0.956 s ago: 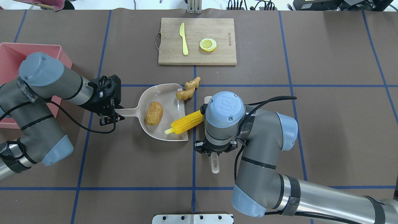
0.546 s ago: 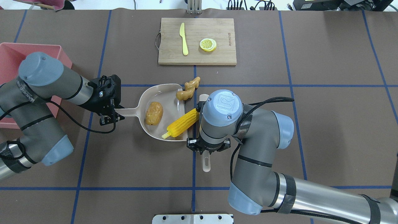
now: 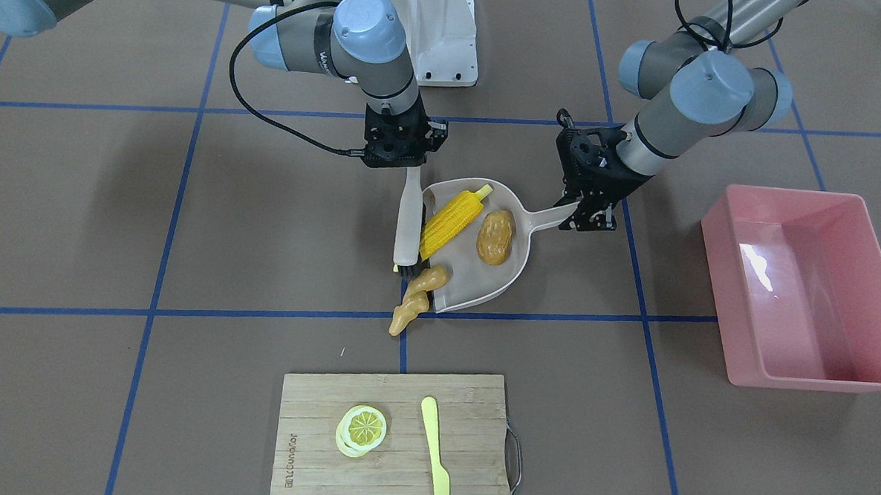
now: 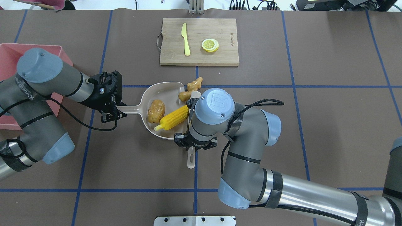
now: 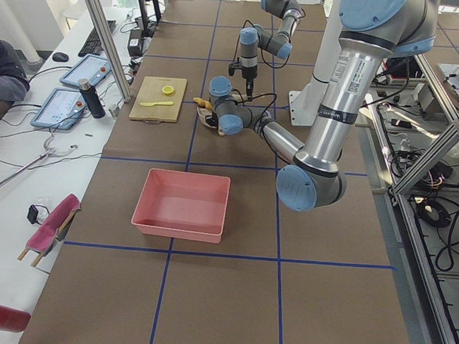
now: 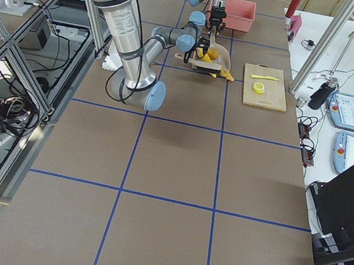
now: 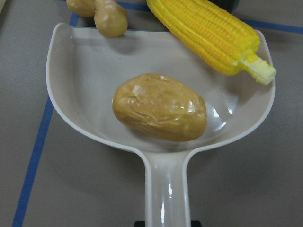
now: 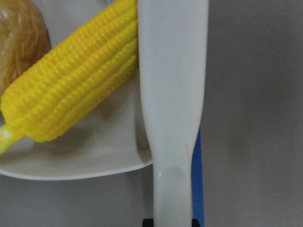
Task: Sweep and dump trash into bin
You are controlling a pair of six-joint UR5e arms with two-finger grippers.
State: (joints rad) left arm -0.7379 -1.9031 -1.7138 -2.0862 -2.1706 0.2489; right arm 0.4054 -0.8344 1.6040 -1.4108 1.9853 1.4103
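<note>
Overhead exterior: brush (image 4: 190,160) touches corn (image 4: 171,118) beside potato (image 4: 156,110) inside dustpan (image 4: 163,92).

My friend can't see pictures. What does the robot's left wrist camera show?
A brown potato sits in the middle of a beige dustpan, seen from its handle end. A yellow corn cob lies at the far right, and a ginger root is at the far left lip.

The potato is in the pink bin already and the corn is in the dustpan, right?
Not quite. The potato is not in the bin; it lies in the dustpan, next to the corn. The corn part is right. The exterior front-facing view shows both toys in the dustpan and nothing inside the bin.
</note>
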